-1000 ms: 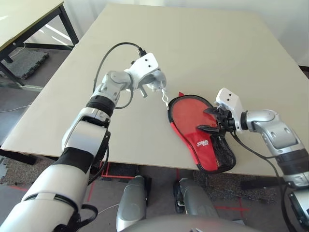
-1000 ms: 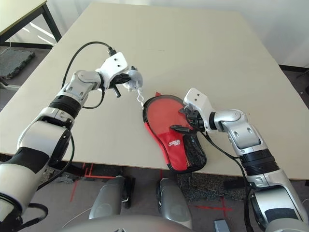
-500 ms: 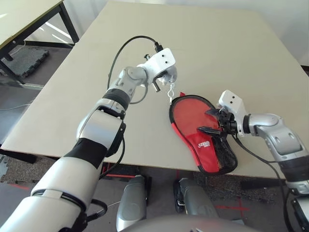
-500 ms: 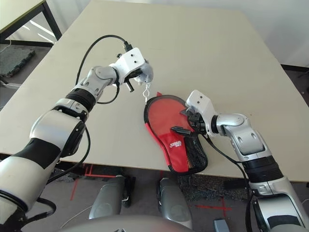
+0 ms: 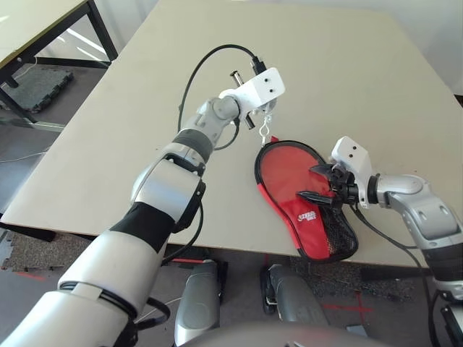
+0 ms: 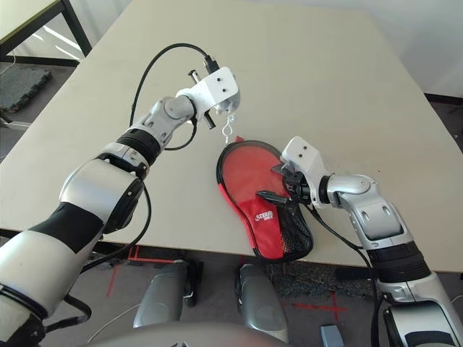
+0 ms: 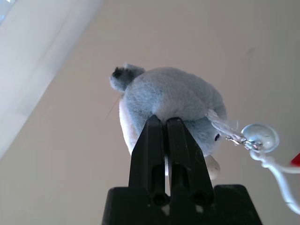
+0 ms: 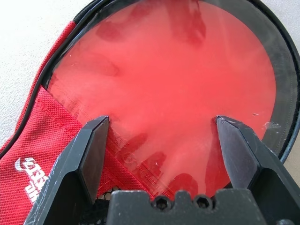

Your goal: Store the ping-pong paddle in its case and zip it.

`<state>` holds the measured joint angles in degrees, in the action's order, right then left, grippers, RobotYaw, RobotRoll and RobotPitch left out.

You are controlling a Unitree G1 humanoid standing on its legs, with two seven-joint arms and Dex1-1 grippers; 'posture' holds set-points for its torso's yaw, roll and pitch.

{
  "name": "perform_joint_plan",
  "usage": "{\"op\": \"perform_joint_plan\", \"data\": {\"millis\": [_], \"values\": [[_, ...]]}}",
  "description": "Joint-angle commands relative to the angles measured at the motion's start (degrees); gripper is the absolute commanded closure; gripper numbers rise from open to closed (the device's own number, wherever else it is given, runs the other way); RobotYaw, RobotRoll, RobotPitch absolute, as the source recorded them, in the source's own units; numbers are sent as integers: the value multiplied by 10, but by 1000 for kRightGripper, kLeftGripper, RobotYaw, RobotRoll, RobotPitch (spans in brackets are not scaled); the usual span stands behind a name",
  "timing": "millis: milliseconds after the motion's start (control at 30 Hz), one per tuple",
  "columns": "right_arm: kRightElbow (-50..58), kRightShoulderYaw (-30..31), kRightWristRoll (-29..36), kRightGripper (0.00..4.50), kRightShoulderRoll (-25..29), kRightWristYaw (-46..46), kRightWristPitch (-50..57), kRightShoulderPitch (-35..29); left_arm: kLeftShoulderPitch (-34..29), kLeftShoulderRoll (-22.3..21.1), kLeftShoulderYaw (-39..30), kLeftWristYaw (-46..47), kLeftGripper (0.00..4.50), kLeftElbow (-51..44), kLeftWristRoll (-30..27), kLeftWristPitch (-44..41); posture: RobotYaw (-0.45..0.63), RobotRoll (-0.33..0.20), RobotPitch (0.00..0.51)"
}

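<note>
I've swung my left gripper (image 7: 171, 140), pinching the plush ball (image 7: 168, 105), from just off the upper left edge of the case (image 5: 304, 199) to just past its round end, chain running to the case's zip.

- You've got a big beige table (image 5: 340, 58) taking up most of the scene, matte top, bare apart from the work items.
- Left of that table, a second table (image 5: 43, 22) with black metal legs.
- Under the second table, a dark grey mat (image 5: 32, 83) on grey floor (image 5: 43, 137).
- Below the big table's near edge, red tape marks (image 6: 318, 309) on the floor.
- Daylight streaks near the second table.
</note>
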<state>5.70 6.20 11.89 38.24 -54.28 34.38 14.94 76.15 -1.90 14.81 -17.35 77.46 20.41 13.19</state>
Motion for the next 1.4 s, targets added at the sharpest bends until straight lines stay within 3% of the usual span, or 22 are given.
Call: {"op": "perform_joint_plan", "data": {"millis": [33,267,500,767,867,900,1067,1233,1267,1400], "values": [[-37,57,-13,0,0,-3,49,-45,22,16,-3,-10,4474,-4,3,21,-57,0,165],[-46,59,-15,0,-4,-2,46,-35,-4,26,-8,-112,4474,-11,-8,40,-33,0,158],[-69,70,-21,0,-10,-10,34,-19,-22,21,-40,-275,4474,-29,-57,15,5,0,155],[-91,77,-25,0,-17,-15,27,4,-44,32,-49,-379,4474,-45,-78,-40,14,0,147],[-95,77,-26,0,-16,-17,24,5,-45,28,-45,-379,4474,-52,-74,-52,14,0,145],[-96,76,-26,0,-16,-18,23,5,-45,28,-45,-381,3959,-54,-75,-55,14,0,145],[-97,77,-27,0,-19,-15,22,4,-43,15,-47,-392,2221,-65,-79,-59,11,0,145],[-101,79,-31,0,-23,-16,17,4,-31,-28,-70,-425,296,-86,-108,-68,24,0,142],[-104,80,-32,0,-24,-16,16,5,-32,-34,-71,-434,38,-90,-111,-73,24,0,142],[-112,82,-34,0,-27,-18,11,12,-36,-65,-73,-452,38,-109,-121,-84,40,0,135]]}}
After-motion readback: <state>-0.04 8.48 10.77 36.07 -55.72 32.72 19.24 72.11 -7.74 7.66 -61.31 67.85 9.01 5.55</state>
